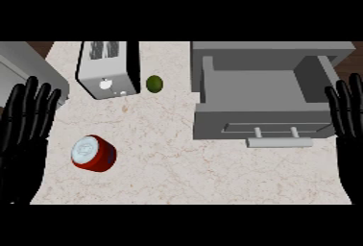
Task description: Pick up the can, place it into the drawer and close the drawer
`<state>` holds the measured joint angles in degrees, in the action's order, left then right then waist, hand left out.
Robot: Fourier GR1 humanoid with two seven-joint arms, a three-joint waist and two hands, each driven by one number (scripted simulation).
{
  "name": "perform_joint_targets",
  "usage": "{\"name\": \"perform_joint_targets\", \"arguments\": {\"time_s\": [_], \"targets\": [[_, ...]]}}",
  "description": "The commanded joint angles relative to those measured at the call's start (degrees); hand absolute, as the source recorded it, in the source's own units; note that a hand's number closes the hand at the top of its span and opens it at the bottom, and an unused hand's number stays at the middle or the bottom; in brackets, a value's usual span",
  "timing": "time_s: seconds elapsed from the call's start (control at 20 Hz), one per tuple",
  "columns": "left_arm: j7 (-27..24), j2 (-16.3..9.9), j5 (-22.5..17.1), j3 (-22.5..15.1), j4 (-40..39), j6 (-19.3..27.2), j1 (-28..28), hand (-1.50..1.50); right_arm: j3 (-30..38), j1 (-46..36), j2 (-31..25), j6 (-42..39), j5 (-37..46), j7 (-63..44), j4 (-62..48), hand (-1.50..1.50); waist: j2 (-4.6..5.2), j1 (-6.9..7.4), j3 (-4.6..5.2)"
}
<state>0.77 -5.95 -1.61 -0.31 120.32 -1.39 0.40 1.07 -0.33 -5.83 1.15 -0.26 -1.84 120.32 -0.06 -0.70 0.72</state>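
Lying untouched: can (pixel 93 153) just right of left hand (pixel 25 139) | fingers straight, apart | drawer (pixel 264 98) open

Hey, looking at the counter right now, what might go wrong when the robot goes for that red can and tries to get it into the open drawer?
1. The red can with the pale lid lies nearer the left hand, while the open grey drawer sits far right beside the right hand; the long carry may clip the drawer's front wall.
2. The can stands upright, so it might tip when touched.
3. The small green fruit and the silver toaster stand close behind.
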Motion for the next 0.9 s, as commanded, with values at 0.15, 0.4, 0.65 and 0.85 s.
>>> {"name": "perform_joint_targets", "arguments": {"time_s": [0.15, 0.4, 0.65, 0.85], "targets": [[-5.9, -5.2, -13.4, -1.8, 0.6, -16.1, 1.9, -1.50, -0.5, -1.4, 0.3, 0.5, 1.6, 1.3, 0.4, -1.50, 0.03, 1.11, -0.61], [7.8, -12.3, -15.0, -1.5, -2.1, -19.2, 6.5, -1.50, 0.6, 5.3, 0.5, 1.4, 0.9, -8.0, -2.4, -1.50, 0.06, 0.60, -0.74], [8.0, -14.7, -21.9, 4.2, -1.6, -24.0, 10.5, -1.50, 4.9, 4.0, -1.6, -0.6, -2.9, -9.4, -3.4, -1.50, 0.04, 0.87, -0.73], [9.6, -16.3, -26.1, 8.9, 1.9, -27.0, 13.0, -1.50, 0.2, 14.5, 0.9, -2.0, 0.2, -6.5, 3.6, -1.50, -0.07, 0.68, -0.73]]}}
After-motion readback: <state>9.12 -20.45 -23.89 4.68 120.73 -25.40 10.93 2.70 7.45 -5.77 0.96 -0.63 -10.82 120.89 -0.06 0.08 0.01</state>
